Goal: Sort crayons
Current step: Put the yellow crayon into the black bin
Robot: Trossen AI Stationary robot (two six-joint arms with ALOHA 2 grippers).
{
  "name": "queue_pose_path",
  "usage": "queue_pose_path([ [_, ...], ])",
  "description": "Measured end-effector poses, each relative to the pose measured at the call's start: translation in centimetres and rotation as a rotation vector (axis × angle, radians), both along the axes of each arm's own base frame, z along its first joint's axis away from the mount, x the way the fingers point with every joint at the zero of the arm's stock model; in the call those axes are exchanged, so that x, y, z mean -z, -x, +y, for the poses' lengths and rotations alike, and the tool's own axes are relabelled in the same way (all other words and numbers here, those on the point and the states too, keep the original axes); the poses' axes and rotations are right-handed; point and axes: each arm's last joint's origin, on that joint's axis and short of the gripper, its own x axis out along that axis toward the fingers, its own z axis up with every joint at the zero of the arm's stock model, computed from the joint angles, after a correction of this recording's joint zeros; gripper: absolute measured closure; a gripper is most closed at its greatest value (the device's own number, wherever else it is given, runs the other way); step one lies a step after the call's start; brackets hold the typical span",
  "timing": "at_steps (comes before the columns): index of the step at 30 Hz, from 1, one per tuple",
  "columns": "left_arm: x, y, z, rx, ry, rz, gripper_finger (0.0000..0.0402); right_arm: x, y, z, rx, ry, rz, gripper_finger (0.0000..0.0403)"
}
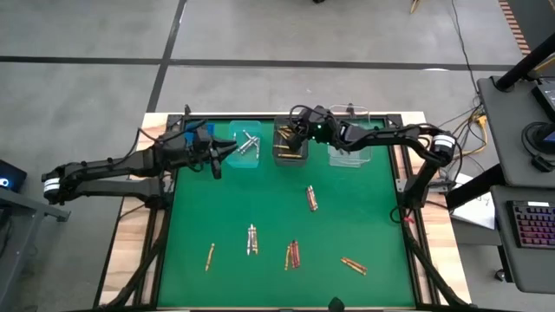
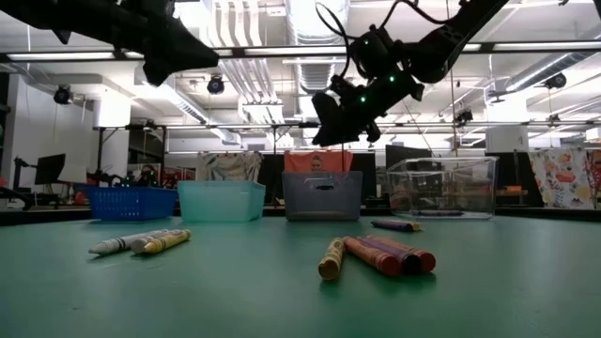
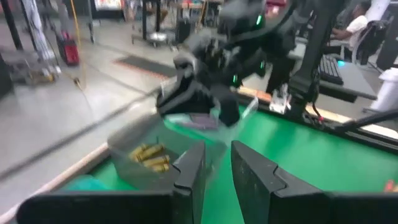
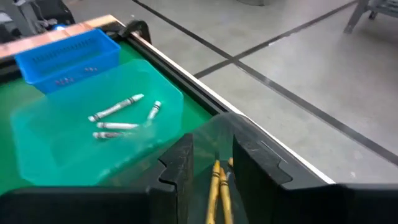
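Observation:
Crayons lie loose on the green mat: two (image 1: 311, 198) at the middle, and others (image 1: 251, 238), (image 1: 292, 254), (image 1: 353, 265) toward the near edge. My right gripper (image 4: 212, 163) hangs open above the grey bin (image 1: 290, 146). Gold crayons (image 4: 217, 186) show through the gap between its fingers, lying in that bin. My left gripper (image 3: 217, 165) hovers level beside the teal bin (image 1: 245, 143). It is open by a narrow gap, with nothing between its fingers. Silver crayons (image 4: 118, 115) lie on the teal bin's floor.
Four bins stand in a row along the far edge: blue (image 1: 195, 130), teal, grey and clear (image 1: 351, 143). The two arms come close together over the teal and grey bins. The mat's middle (image 1: 260, 191) is bare between the scattered crayons.

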Motion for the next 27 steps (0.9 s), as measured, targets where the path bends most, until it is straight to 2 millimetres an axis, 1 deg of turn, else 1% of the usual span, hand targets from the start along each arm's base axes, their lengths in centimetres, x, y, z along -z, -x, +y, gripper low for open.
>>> queue_pose_path([
  [8, 0.9, -0.1, -0.8, 0.037, 0.141, 0.042, 0.0344, -2.2, 0.1, 2.2, -0.057, 0.015, -0.027, 0.0313],
  [14, 1.5, -0.6, -2.0, 0.077, 0.271, 0.062, 0.0356, -3.4, 0.3, 4.1, -0.106, 0.020, -0.024, 0.0322],
  [20, 3.2, -1.5, -4.1, 0.154, 0.524, 0.162, 0.0362, -3.7, 0.2, 5.4, -0.142, 0.018, -0.010, 0.0320],
  [24, 4.4, -1.5, -5.9, 0.171, 0.723, 0.268, 0.0363, -3.6, 0.1, 5.8, -0.158, 0.021, 0.001, 0.0317],
  [27, 5.1, -1.5, -7.5, 0.170, 0.833, 0.339, 0.0363, -3.5, 0.1, 6.0, -0.163, 0.017, 0.011, 0.0317],
])
